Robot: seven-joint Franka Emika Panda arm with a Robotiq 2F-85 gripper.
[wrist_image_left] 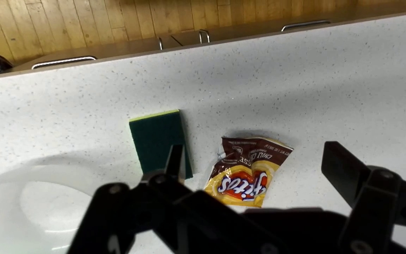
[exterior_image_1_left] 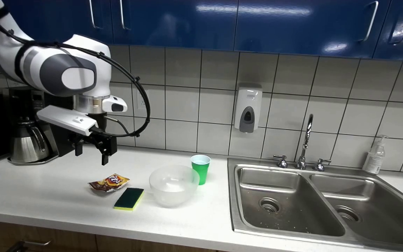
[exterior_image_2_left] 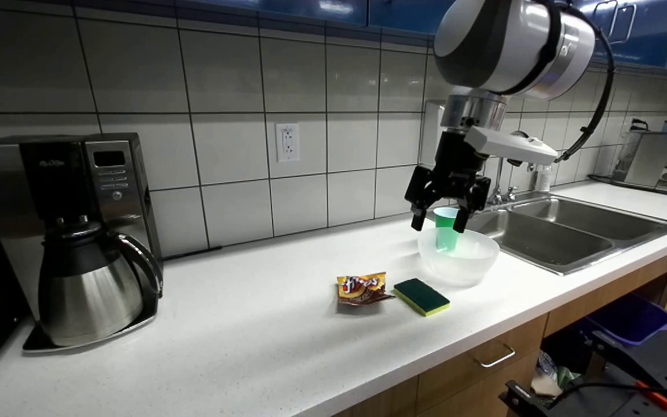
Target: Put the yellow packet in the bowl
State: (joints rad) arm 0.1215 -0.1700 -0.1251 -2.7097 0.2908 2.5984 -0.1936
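On the surface (exterior_image_2_left: 241, 333), the yellow packet (exterior_image_2_left: 362, 288) is lying so near the sponge (exterior_image_2_left: 422, 296) that the tool (exterior_image_2_left: 439, 225), hanging spread above, could be landing on the sponge when lowered.

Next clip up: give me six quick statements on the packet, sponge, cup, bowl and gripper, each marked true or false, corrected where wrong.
1. The packet lies on the counter. True.
2. In an exterior view, the sponge lies left of the bowl. True.
3. The sponge's yellow side faces up. False: its dark green side does.
4. The packet is gripped. False: the gripper hangs open above the counter, holding nothing.
5. The cup stands upright. True.
6. The cup stands inside the bowl. False: it stands outside, on the counter.
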